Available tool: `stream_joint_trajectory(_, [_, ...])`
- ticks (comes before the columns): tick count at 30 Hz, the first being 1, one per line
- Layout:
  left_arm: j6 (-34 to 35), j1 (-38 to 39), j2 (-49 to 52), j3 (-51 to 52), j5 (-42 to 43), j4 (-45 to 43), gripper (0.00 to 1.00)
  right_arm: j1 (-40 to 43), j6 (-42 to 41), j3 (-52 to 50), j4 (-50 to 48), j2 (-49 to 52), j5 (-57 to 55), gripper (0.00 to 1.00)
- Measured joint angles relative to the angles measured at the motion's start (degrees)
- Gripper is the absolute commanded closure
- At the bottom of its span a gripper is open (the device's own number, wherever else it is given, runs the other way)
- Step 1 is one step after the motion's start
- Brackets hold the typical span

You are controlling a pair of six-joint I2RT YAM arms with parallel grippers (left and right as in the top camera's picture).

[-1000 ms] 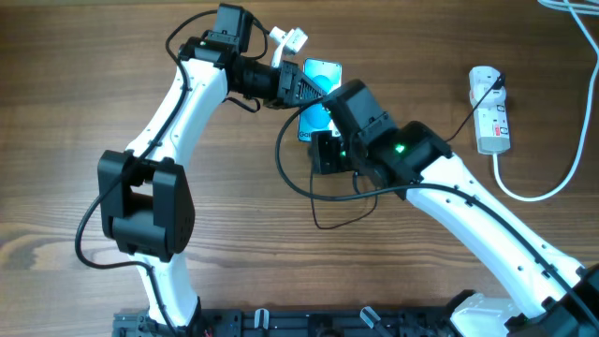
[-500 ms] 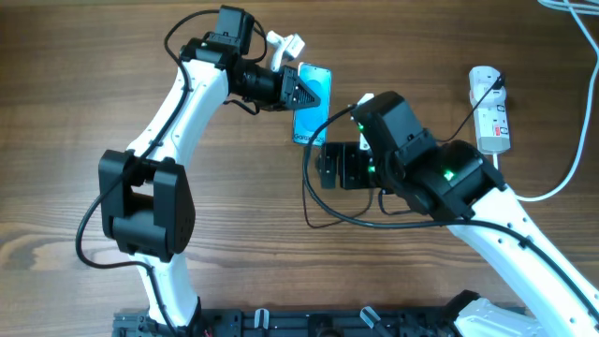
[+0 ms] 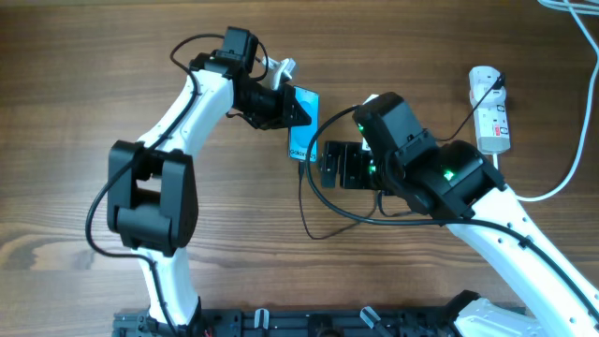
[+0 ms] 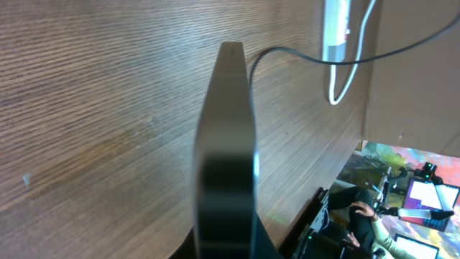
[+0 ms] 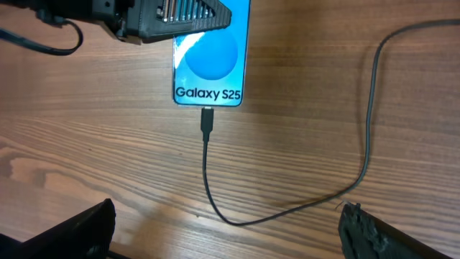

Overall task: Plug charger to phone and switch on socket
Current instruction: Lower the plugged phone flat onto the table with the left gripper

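The phone (image 3: pixel 305 126) (image 5: pixel 210 65) shows its cyan screen with "Galaxy S25" at the near end. My left gripper (image 3: pixel 290 108) is shut on its left edge, and its fingers (image 5: pixel 183 16) cover the left middle of the screen. In the left wrist view the phone (image 4: pixel 226 144) appears edge-on. The charger (image 3: pixel 314 220), a thin black cable, has its connector tip (image 5: pixel 207 122) seated in the phone's port and runs off to the white socket (image 3: pixel 492 112) (image 4: pixel 336 29) at the far right. My right gripper (image 5: pixel 226 234) (image 3: pixel 328 167) stands open just short of the phone, holding nothing.
The socket's thick white lead (image 3: pixel 562 183) curves along the right edge of the wooden table. The black cable loops loosely on the wood (image 5: pixel 302 208) between my right fingers. A black rail (image 3: pixel 281 323) lines the front edge.
My right gripper opened fully, let go of the connector and backed off to the right. The left arm shifted the phone slightly left and nearer, with the cable still plugged in.
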State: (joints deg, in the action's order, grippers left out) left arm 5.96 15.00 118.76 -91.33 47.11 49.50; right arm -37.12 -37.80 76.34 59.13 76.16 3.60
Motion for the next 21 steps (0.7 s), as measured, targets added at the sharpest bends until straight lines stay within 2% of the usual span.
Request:
stream_joint_trajectory(9, [0.39, 0.04, 6.91, 0.33, -0.83, -0.76, 0.96, 0.00, -0.59, 0.00, 0.87, 0.00, 0.50, 0.00])
stream_joint_trajectory(21, [0.44, 0.57, 7.48, 0.70, -4.98, -1.84, 0.96, 0.00, -0.59, 0.00, 1.09, 0.00, 0.87, 0.00])
